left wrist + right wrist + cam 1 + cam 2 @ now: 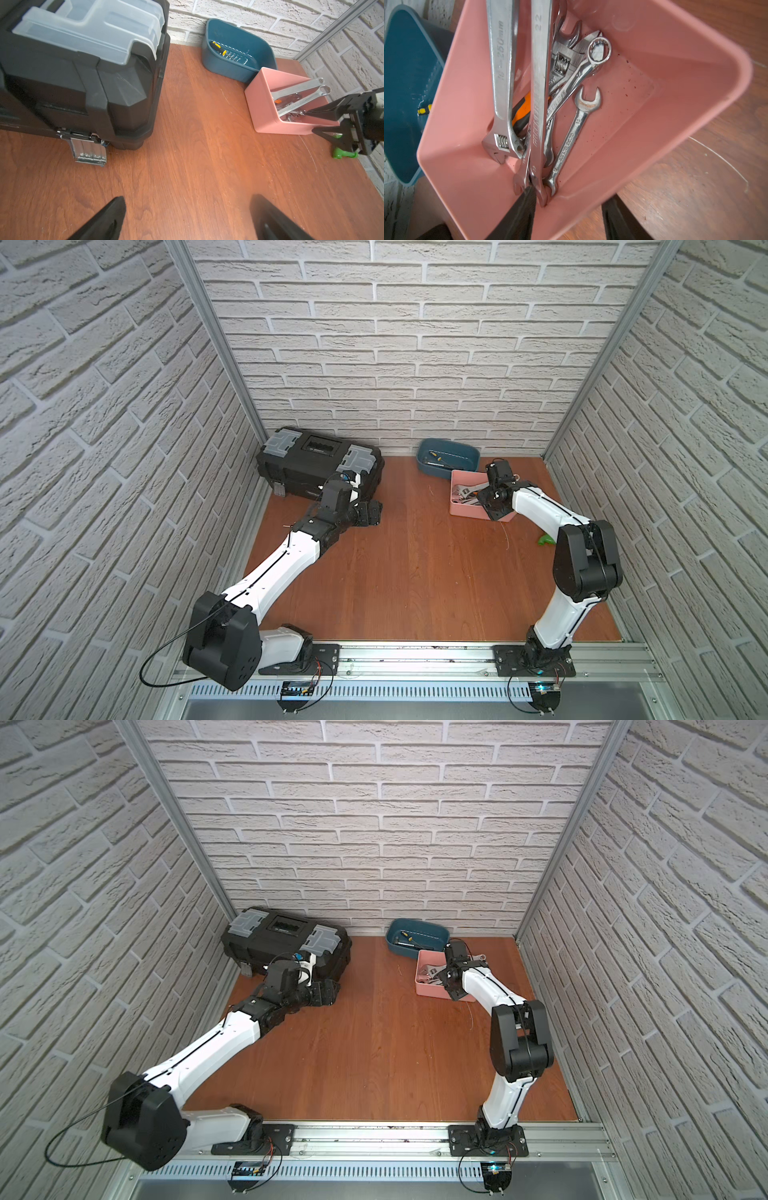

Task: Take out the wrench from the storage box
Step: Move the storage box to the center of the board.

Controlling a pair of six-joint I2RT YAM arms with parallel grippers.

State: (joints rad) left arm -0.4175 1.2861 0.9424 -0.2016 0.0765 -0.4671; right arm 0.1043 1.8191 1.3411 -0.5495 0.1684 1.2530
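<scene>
Brick-papered walls, red-brown tabletop (415,572); gripping the storage box's near wall is the step in hand.
Right gripper (569,196) sits at the box's near corner, jaws part-way apart; one finger (527,207) is inside, above the tip of the long wrench (538,93), the other outside the wall; nothing looks pinched yet; the wrench lies among several others, leaning over the rim; the box stands just beside the blue tub (224,66); left gripper (187,196) hangs wide and empty by the black toolbox (316,472); next, I judge, both fingers must close on the box wall they straddle.
</scene>
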